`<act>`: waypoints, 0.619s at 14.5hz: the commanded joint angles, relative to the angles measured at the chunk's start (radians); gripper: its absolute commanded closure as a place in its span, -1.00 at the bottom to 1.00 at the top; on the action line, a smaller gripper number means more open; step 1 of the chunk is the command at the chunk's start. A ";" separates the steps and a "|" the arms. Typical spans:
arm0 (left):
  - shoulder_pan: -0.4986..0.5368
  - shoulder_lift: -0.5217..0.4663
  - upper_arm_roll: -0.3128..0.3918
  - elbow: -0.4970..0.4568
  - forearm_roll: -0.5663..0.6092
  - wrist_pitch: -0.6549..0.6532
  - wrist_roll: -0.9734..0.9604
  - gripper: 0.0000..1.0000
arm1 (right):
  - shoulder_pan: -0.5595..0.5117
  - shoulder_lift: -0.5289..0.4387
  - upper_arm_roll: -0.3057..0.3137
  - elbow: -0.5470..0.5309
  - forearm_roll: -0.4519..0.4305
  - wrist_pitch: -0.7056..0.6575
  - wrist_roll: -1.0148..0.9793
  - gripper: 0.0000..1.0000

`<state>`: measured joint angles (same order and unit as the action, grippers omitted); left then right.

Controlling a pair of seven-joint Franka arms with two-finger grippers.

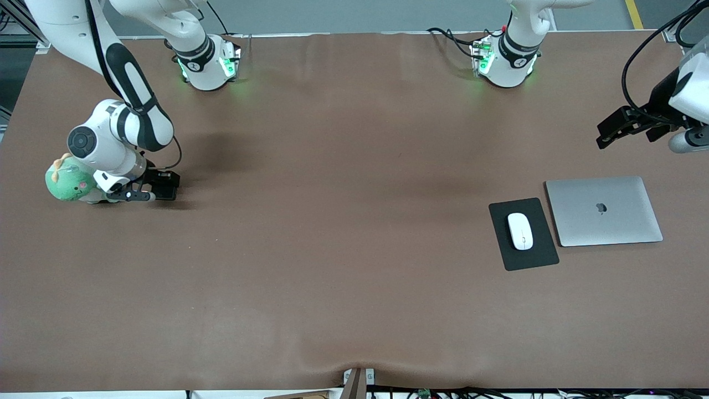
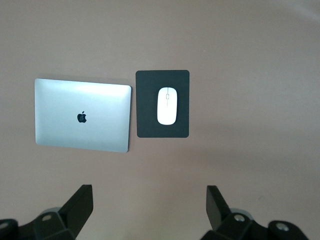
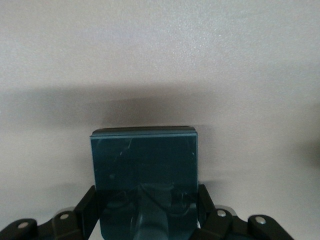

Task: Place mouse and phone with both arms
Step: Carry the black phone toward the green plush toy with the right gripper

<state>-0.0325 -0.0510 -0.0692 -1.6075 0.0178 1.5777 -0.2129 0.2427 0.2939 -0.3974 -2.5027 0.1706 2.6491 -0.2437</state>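
The right gripper [image 1: 158,191] is sitting low at the right arm's end of the brown tabletop [image 1: 332,249], with its 2 fingers [image 3: 90,210] clamped on the phone [image 3: 145,175]. In the right wrist view the phone is showing as a dark glossy slab with a bluish sheen, held between the finger pads by its 2 long edges, its free end pointing away from the wrist over bare tabletop. In the front view the phone is appearing only as a small black block at the gripper's tip, very close to the tabletop; whether it is touching the surface cannot be told. A green plush toy [image 1: 69,183] is lying just beside the right arm's wrist, toward the table's edge.

The left gripper [image 1: 628,128] is hanging in the air at the left arm's end of the tabletop, holding nothing, its 2 fingers [image 2: 80,202] standing wide apart. The left wrist view is looking straight down on the mouse [image 2: 167,106], which is lying on a black mouse pad [image 2: 150,127], roughly in the middle of the pad and lined up with its long side. A closed silver laptop [image 2: 82,121] is lying flat just beside the pad, on the side toward the left arm's end, with a narrow strip of tabletop between the 2. In the front view the mouse and pad are lying nearer to the camera than the left arm's base.
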 commanded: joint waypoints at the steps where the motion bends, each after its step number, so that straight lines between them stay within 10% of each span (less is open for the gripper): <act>1: -0.003 0.000 -0.009 -0.002 -0.018 -0.008 0.009 -1.00 | -0.017 0.002 0.006 0.005 -0.003 -0.003 -0.003 -0.99; 9: 0.003 -0.003 -0.018 -0.002 -0.018 -0.016 0.010 -1.00 | -0.019 -0.009 0.006 0.296 -0.003 -0.395 -0.002 -1.00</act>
<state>-0.0361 -0.0451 -0.0823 -1.6103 0.0176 1.5767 -0.2129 0.2425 0.2918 -0.3984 -2.3185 0.1708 2.3916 -0.2435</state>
